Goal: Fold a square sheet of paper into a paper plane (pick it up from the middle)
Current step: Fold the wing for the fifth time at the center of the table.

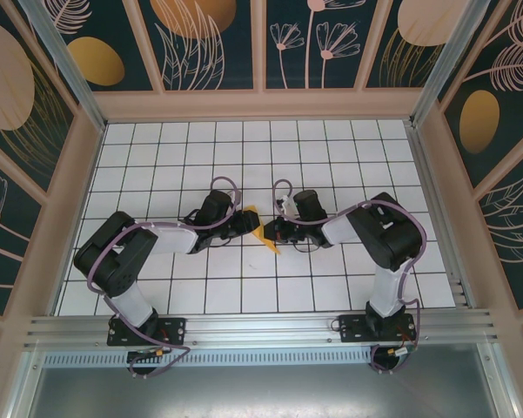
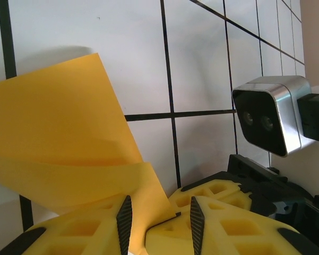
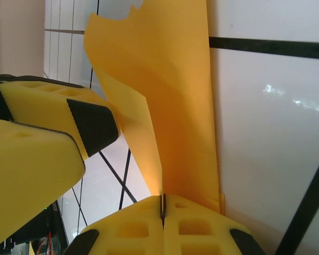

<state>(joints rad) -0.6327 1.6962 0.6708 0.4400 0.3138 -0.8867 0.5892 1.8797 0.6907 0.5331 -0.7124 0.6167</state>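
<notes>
One square sheet of paper (image 1: pixel 254 225), curled, is recorded mid-table between two grippers. The right gripper (image 3: pixel 163 204) is clamped on its lower edge, fingers together. The left gripper (image 2: pixel 159 215) stands partly apart, the paper lying just beyond its fingertips. The opposite wrist camera (image 2: pixel 270 114) is seen from the left wrist.

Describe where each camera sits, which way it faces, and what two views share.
Top external: above and behind the robot, looking down at the table; left arm and right arm show.
Left wrist: low over the table, facing the orange paper; its left fingers at the bottom.
Right wrist: low, facing the table; right fingers shut on the paper.
Shared: both wrist views show the paper and the other arm's fingers.
</notes>
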